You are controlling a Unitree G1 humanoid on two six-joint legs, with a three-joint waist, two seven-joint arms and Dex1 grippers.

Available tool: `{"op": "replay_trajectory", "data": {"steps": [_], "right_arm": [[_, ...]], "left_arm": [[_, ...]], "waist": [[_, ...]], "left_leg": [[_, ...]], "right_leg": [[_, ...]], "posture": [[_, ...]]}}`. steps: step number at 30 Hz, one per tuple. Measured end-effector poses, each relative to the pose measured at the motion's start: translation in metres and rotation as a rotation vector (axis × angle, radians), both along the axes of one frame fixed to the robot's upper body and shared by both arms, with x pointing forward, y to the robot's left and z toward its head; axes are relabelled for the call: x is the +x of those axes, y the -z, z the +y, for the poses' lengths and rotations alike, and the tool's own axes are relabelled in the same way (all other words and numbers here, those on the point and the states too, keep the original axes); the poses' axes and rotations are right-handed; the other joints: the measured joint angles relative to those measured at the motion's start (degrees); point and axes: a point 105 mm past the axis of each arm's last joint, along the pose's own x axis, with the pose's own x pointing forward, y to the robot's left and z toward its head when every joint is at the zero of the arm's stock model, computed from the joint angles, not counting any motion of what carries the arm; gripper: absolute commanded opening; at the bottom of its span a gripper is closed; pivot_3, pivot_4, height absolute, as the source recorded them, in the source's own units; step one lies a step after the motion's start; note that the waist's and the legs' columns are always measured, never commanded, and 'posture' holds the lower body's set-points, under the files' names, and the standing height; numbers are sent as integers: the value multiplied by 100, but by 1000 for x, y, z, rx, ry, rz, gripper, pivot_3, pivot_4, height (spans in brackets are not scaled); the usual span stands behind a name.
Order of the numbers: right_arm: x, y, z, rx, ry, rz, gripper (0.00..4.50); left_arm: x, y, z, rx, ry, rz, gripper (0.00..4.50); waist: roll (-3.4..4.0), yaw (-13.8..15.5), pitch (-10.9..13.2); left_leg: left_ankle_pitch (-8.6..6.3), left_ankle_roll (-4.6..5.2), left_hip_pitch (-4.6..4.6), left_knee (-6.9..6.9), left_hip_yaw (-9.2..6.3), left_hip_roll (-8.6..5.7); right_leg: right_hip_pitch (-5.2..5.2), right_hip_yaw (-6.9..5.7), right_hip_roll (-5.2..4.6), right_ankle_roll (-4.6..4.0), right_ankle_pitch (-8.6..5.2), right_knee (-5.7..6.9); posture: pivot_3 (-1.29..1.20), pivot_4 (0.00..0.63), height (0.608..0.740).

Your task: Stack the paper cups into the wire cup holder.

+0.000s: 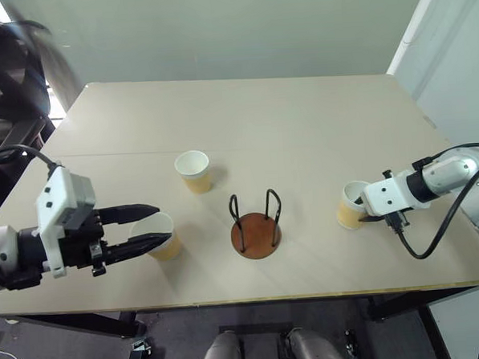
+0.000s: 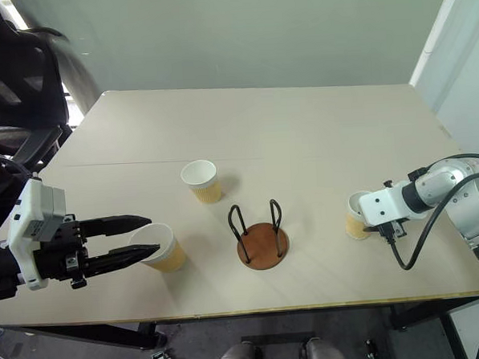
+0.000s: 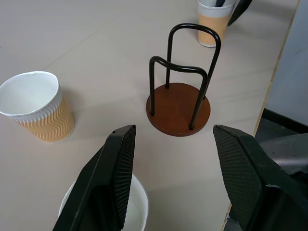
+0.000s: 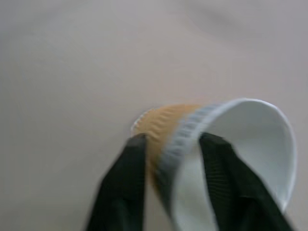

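Observation:
Three paper cups stand on the beige table. One cup stands alone left of centre. A second cup sits near the front left, and my left gripper hovers open just above its rim, fingers apart and holding nothing. The wire cup holder, a brown disc with two black loops, stands empty in the middle front. At the right, my right gripper is partly open around the wall of the third cup, one finger outside the ribbed sleeve and one finger inside the rim; the cup looks tilted.
The table's front edge runs just below the holder and both arms. A black cable loops from my right arm. A dark chair stands off the table's far left corner, and a white wall rises at the right.

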Motion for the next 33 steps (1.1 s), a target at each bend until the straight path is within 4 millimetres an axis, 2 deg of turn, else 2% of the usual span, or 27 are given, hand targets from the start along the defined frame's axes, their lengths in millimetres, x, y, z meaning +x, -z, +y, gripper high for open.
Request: {"op": "replay_trajectory", "data": {"steps": [2, 8, 11, 13, 19, 22, 28, 30, 33], "right_arm": [[0, 0, 0, -1, -1, 4, 24], [-5, -1, -2, -4, -13, 40, 24], [-12, -7, 9, 58, -55, 93, 24], [-17, -25, 28, 141, -126, 109, 24], [-24, -102, 85, 371, -322, 24, 24], [-33, -122, 121, 486, -417, 43, 24], [-40, -118, 150, 522, -468, 120, 24], [-41, -119, 151, 514, -480, 115, 24], [-41, -110, 151, 467, -485, 128, 24]], "left_arm": [[0, 0, 0, 0, 0, 0, 2765], [0, 0, 1, 0, -2, 0, 2765], [0, -1, 2, -2, -5, -1, 2765], [1, -4, 5, 0, -13, -9, 2765], [0, -8, 6, 11, 7, -9, 2765], [0, -8, 6, 11, 16, -8, 2765], [-1, -6, 4, 10, 16, -11, 2765], [-2, -5, 3, 13, 16, -8, 2765], [-2, -3, 4, 7, 4, -6, 2765]], "waist": [[0, 0, 0], [0, 0, 0], [1, -5, 0], [1, -35, 1], [4, -83, 2], [4, -97, 2], [3, -26, 2], [1, -23, 0], [0, -28, 0]], "left_leg": [[0, 0, 0, 0, 0, 0], [0, 0, 0, 0, 0, 0], [0, -1, -1, -1, 2, 0], [0, -1, 0, -2, 3, 0], [5, 0, 4, -2, 3, 1], [6, 1, 4, -5, -2, 2], [1, 2, -16, -3, -5, -1], [-4, 0, -15, -4, -5, -1], [-11, -9, -10, -4, -5, 1]], "right_leg": [[0, 0, 0, 0, 0, 0], [0, 0, 0, -1, -1, -1], [-1, 0, 0, -4, -3, -1], [-3, 0, 1, -12, -9, 0], [-3, 1, 2, -30, -19, 1], [-5, -4, 3, -44, -27, 4], [-14, -4, 2, -39, -21, 1], [-13, -5, 2, -38, -21, 1], [-14, -7, 2, -38, -20, 8]], "posture": [[0, 150, 740], [0, 150, 740], [0, 150, 740], [0, 150, 740], [0, 150, 740], [0, 150, 740], [0, 150, 740], [0, 150, 740], [0, 150, 740]]}}
